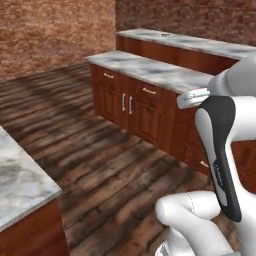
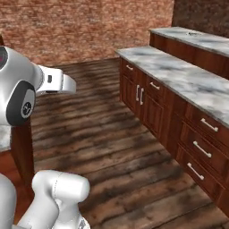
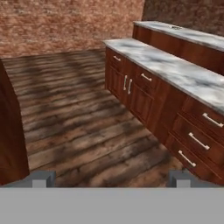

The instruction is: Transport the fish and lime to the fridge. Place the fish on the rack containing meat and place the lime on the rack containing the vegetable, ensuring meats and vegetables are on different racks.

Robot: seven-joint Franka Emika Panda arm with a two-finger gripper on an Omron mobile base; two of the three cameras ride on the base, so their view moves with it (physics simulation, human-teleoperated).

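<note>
While the base faces the marble-topped desk (image 3: 175,70), the pincer (image 3: 111,178) hangs released, grasping nothing. Likely it is carried high for driving.

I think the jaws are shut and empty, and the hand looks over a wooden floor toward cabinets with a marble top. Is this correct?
Not quite: the jaws stand wide open, not shut. The hand view shows the two fingertips far apart with nothing between them. The rest holds: wooden floor, cabinets, marble top.
</note>
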